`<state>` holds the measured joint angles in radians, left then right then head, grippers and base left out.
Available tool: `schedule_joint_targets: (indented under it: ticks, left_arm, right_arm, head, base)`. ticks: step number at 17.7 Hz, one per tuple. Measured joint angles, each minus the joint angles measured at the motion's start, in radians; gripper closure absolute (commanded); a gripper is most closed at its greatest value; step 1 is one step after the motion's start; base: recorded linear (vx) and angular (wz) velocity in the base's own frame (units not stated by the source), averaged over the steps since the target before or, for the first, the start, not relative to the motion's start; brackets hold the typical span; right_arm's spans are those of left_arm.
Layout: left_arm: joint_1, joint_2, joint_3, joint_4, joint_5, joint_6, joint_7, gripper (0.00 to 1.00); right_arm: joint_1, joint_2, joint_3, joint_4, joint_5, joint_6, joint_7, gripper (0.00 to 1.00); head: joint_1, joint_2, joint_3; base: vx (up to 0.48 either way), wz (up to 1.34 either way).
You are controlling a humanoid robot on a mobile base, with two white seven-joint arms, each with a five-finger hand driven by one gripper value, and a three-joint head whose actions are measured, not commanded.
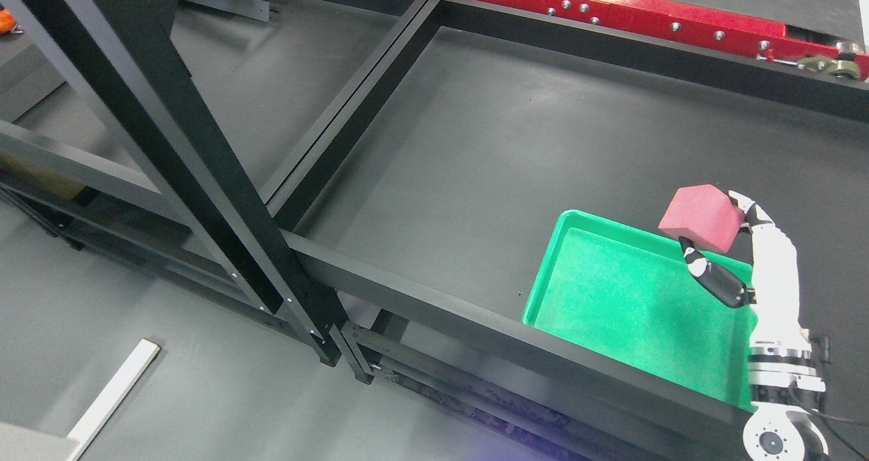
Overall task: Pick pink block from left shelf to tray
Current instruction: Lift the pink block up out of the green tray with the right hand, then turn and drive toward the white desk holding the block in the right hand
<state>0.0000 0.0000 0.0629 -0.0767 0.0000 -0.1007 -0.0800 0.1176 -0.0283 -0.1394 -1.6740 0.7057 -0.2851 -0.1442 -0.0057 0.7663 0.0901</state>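
Head view shows the right hand [719, 244] pinching the pink block [703, 216] between thumb below and fingers behind, holding it in the air over the far right corner of the green tray [611, 298]. I'd say the carry is nearly done; what remains is to lower it and let go inside the rim. The block looks matte, a chunky, slightly tilted cube, probably foam.

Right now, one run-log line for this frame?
phase: carry | right robot hand: shut on pink block | block: held above green tray's far right corner, not released | tray: holds nothing | left robot hand: not in view
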Motion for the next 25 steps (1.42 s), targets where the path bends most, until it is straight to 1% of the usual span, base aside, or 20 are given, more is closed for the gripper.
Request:
schedule_joint_targets:
  ticks: [14,25]
  left_arm:
    - [0.000,0.000,0.000,0.000,0.000,0.000,0.000,0.00]
    - [0.000,0.000,0.000,0.000,0.000,0.000,0.000,0.00]
  right_arm:
    - [0.003,0.022,-0.011,-0.007,-0.022,0.000,0.000,0.95]
    - [0.013,0.026,-0.014,-0.008,-0.031,-0.002,0.001,0.95]
  head:
    - [0.0000,0.000,0.000]
    - [0.0000,0.000,0.000]
  base:
    - [-0.021,0.16]
    - [-0.054,0.57]
